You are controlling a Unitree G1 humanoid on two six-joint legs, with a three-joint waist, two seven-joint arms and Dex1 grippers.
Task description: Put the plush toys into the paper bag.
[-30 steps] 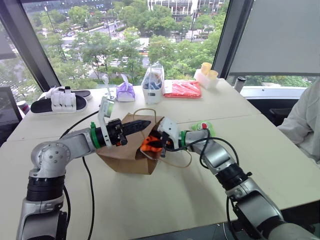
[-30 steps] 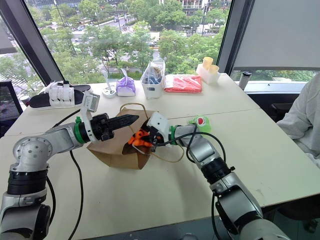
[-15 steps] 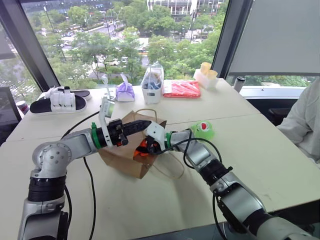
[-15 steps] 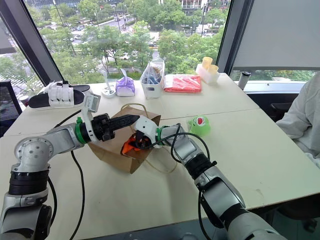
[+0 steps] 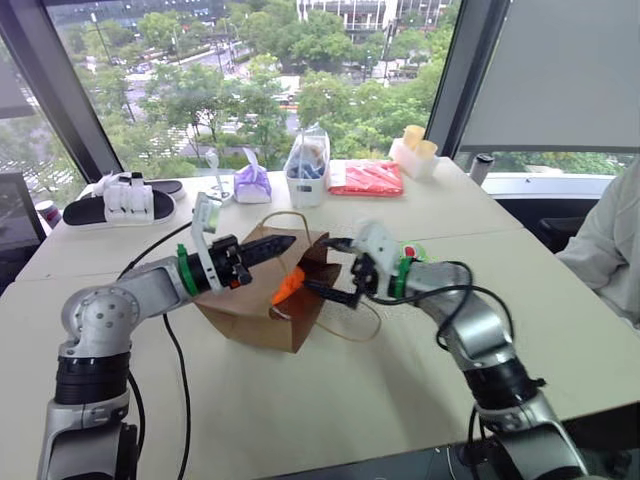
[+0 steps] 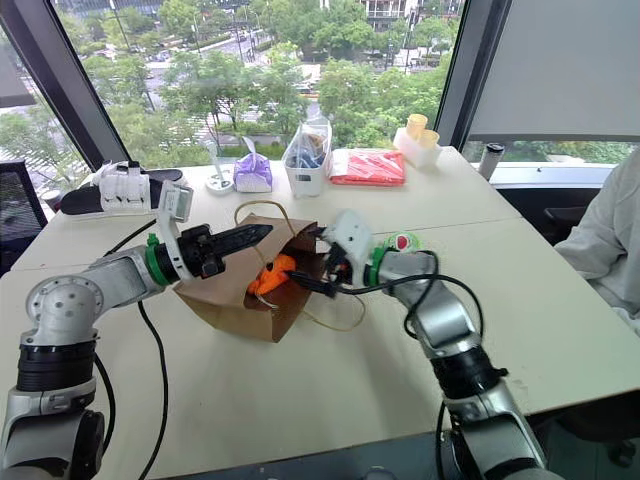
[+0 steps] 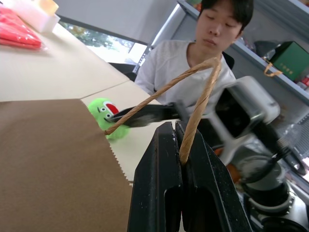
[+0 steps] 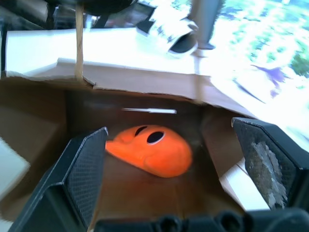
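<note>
The brown paper bag lies on its side on the table, its mouth facing right. My left gripper is shut on the bag's twisted paper handle and holds the mouth up. The orange plush toy lies loose inside the mouth. My right gripper stands open with its fingertips in the mouth and nothing gripped between them. The green plush toy sits on the table behind my right wrist, partly hidden by it.
Along the far edge stand a purple pouch, a clear plastic bag with blue contents, a red packet, a white box with yellow cups and sandals. A person sits at the right.
My right gripper has let go of the orange toy inside the bag, opened wide and drawn back to the right. The left gripper has kept its hold on the handle.
</note>
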